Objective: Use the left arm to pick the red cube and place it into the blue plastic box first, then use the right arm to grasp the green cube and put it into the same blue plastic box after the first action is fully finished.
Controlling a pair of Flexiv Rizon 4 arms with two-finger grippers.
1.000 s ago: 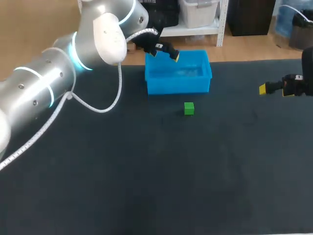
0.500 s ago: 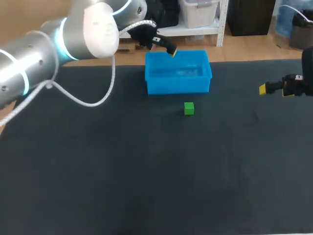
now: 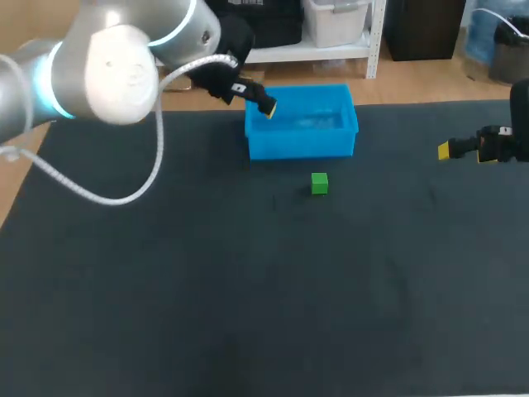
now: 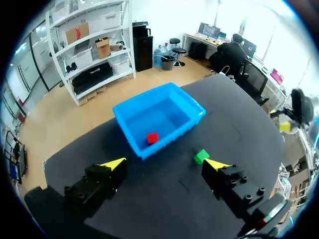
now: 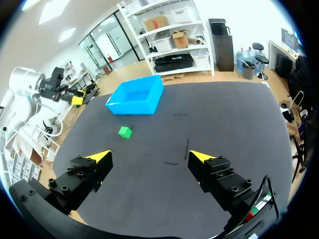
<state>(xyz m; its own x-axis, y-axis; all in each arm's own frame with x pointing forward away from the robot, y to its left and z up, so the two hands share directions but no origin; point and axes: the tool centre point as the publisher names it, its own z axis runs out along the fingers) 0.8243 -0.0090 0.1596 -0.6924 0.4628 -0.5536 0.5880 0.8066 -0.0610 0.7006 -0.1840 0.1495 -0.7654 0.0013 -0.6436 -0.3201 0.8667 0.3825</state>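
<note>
The red cube (image 4: 153,138) lies inside the box (image 3: 302,145), and the left gripper (image 4: 166,163) hangs spread and empty by its left rim. The green cube (image 3: 320,183) sits on the bench (image 3: 248,289) just before the box. It is well apart to the left of the right gripper (image 5: 149,157), which is open and holds nothing.

No readable text
No letter, number or sign can be read on the box (image 3: 302,142), the red cube (image 4: 152,138), the green cube (image 3: 319,183) or the table (image 3: 248,289).
</note>
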